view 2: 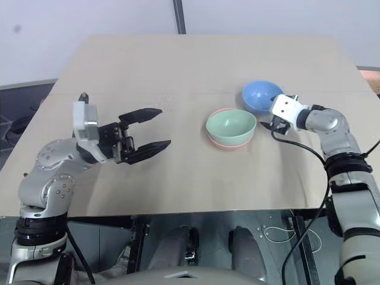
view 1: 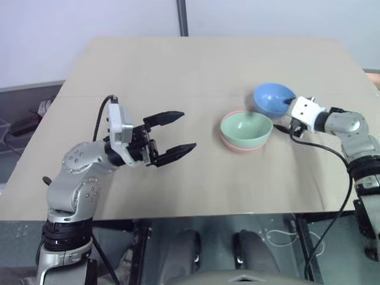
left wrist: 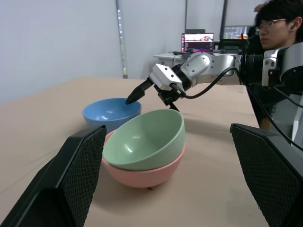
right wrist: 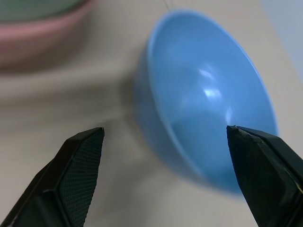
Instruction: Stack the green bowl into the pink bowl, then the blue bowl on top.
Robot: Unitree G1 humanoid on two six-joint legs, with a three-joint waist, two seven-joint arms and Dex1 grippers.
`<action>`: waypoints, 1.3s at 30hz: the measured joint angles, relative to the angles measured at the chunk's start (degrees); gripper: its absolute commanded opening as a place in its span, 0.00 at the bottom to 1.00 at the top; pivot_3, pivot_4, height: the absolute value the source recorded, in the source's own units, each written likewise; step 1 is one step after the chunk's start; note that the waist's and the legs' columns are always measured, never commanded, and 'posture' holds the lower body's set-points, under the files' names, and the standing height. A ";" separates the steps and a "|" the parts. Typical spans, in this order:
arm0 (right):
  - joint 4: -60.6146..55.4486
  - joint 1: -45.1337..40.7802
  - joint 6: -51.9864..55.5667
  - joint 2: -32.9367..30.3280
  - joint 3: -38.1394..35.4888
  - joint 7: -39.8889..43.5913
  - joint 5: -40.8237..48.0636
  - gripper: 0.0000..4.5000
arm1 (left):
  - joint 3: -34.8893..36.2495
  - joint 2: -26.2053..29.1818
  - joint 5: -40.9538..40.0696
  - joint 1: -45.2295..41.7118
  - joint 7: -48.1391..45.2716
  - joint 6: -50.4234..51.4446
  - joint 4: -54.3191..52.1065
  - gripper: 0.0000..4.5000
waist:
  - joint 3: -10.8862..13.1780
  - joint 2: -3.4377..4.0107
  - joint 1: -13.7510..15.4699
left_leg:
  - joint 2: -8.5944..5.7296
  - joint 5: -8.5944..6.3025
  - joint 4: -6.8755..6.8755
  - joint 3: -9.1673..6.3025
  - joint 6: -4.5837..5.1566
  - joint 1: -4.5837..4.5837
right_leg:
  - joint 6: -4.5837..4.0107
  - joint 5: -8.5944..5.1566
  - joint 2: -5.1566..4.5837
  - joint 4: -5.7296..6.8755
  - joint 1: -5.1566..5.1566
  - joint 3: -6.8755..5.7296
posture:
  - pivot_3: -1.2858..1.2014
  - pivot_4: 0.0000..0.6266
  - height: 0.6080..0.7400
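Nearest me, my left gripper hangs wide open, empty. At two o'clock, my right gripper, fully spread and empty, straddles the small round smooth sky-blue bowl; it looks light, stiff and slick, so I'd pinch its near rim, beside the mint-green bowl nested in the salmon-pink bowl.

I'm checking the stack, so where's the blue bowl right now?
The blue bowl sits on the table on the robot's right, just behind and to the right of the green bowl, which is nested in the pink bowl. The open right claw is at its rim.

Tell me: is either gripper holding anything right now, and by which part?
Nothing is held. The right gripper is open, its fingers straddling the rim of the blue bowl without closing. The left gripper is open and empty.
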 measured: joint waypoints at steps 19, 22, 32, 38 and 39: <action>6.11 -4.97 -8.72 0.56 0.59 0.23 -3.15 0.01 | 0.26 -0.63 -1.06 4.86 4.48 -1.24 -3.91 1.00 | 0.03 0.05 -0.10 | -0.02 0.00 -0.07 0.00 -0.01 0.00 | -0.01 0.00 -0.09 -0.01 -0.02 0.01 | 0.52 0.24 1.00; -10.51 0.58 -1.51 -0.09 -3.20 5.40 5.69 0.01 | -0.17 -0.93 -1.06 4.36 4.07 -1.86 -3.42 1.00 | 0.03 0.05 0.06 | 0.03 -0.01 -0.12 -0.07 -0.01 -0.01 | -0.01 0.00 -0.29 -0.02 -0.01 -0.04 | 0.52 0.24 1.00; -56.59 13.27 32.82 -2.77 -4.47 10.84 21.93 0.01 | -0.18 -0.92 -0.46 3.86 2.37 -4.44 0.68 1.00 | 0.02 0.04 0.24 | -0.02 -0.16 -0.13 -0.11 0.25 -0.02 | -0.01 0.00 -0.43 -0.01 -0.02 -0.13 | 0.52 0.24 1.00; -61.98 16.68 40.65 -4.45 0.05 13.15 22.12 0.50 | -0.25 -0.92 -0.31 3.85 2.34 -5.01 0.87 1.00 | 0.01 0.03 0.27 | -0.07 -0.16 -0.12 -0.12 0.25 -0.03 | -0.01 0.00 -0.44 -0.03 -0.01 -0.13 | 0.52 0.24 1.00; -61.98 16.88 41.18 -4.45 0.30 13.20 22.08 0.62 | -0.27 -0.92 -0.26 3.84 2.34 -5.04 0.87 1.00 | 0.02 0.03 0.27 | -0.07 -0.16 -0.12 -0.12 0.25 -0.03 | -0.01 0.00 -0.44 -0.03 -0.02 -0.14 | 0.52 0.24 1.00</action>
